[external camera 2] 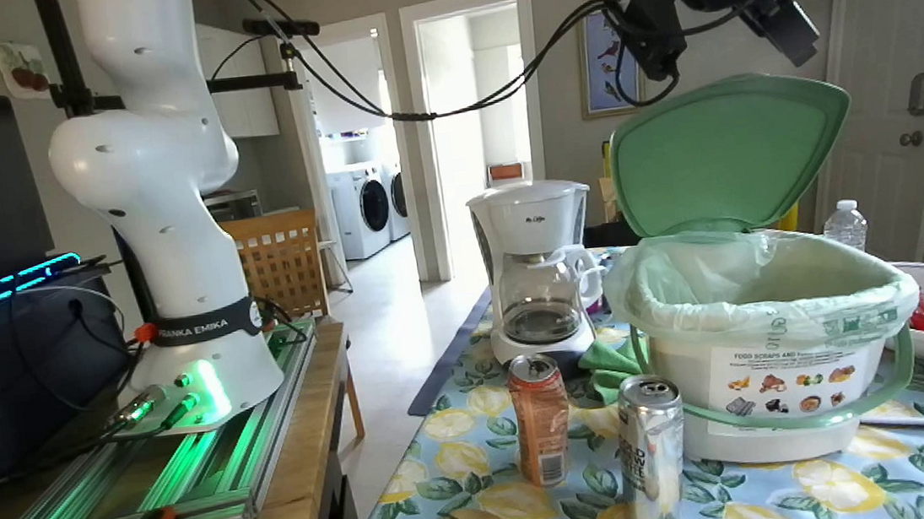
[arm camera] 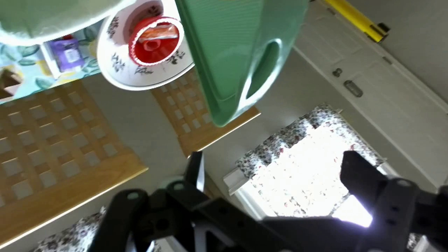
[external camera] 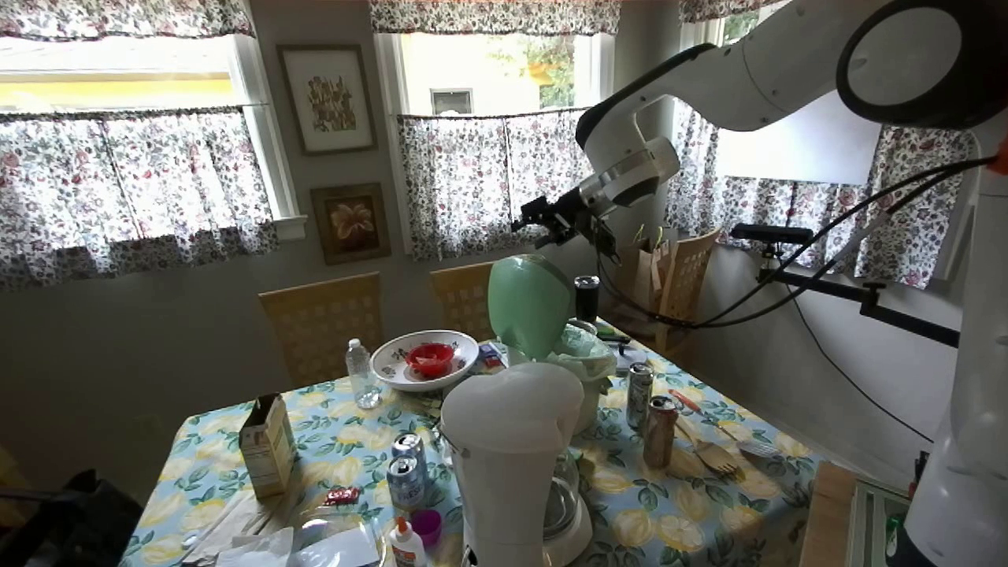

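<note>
My gripper [arm camera: 273, 159] stands open in the wrist view, with nothing between its black fingers [arm camera: 194, 169]. In an exterior view the gripper [external camera: 529, 235] hangs high above the table, nearest to the raised green lid [external camera: 528, 303] and apart from it. That green lid [external camera 2: 727, 153] belongs to a white food-scraps bin [external camera 2: 772, 446], lined with a pale green bag [external camera 2: 774, 331]. The wrist view shows the lid's handle slot beside a white patterned bowl [arm camera: 115, 78]; a red bowl [arm camera: 134, 45] with an orange wrapper sits inside it.
A white coffee maker [external camera: 508, 472] stands near the bin. Close to the bin are a silver can [external camera 2: 654, 453] and an orange can [external camera 2: 541, 421]. A clear bottle [external camera: 362, 374] stands by the bowl, a carton [external camera: 266, 449] at the table's side. Wooden chairs [arm camera: 59, 129] line the table.
</note>
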Robot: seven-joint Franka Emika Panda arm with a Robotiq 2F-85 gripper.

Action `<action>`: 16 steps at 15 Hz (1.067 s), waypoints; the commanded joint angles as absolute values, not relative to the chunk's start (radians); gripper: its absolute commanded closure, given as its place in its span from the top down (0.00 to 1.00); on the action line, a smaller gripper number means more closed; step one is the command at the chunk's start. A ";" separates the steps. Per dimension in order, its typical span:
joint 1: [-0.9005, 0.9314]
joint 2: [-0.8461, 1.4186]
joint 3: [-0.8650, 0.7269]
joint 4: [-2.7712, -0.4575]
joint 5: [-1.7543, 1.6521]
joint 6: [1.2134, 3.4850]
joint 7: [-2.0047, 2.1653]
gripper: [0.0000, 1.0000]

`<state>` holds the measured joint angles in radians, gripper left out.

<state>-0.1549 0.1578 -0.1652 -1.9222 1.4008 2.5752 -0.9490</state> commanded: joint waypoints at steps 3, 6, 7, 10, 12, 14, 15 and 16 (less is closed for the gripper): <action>-0.080 0.105 -0.160 -2.029 1.298 2.924 -0.866 1.00; -0.039 0.109 -0.175 -2.105 1.154 3.093 -0.745 1.00; -0.029 0.107 -0.186 -2.142 1.096 3.130 -0.693 1.00; -0.014 0.081 -0.219 -2.228 1.012 3.151 -0.611 1.00; -0.010 0.059 -0.237 -2.268 0.985 3.153 -0.583 1.00; -0.012 0.026 -0.256 -2.318 0.941 3.138 -0.566 1.00; -0.014 0.011 -0.267 -2.344 0.906 3.130 -0.557 1.00; -0.016 -0.001 -0.281 -2.374 0.861 3.124 -0.537 1.00</action>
<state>-0.0306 0.0801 -0.2404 -2.2627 0.9800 3.1410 -0.6105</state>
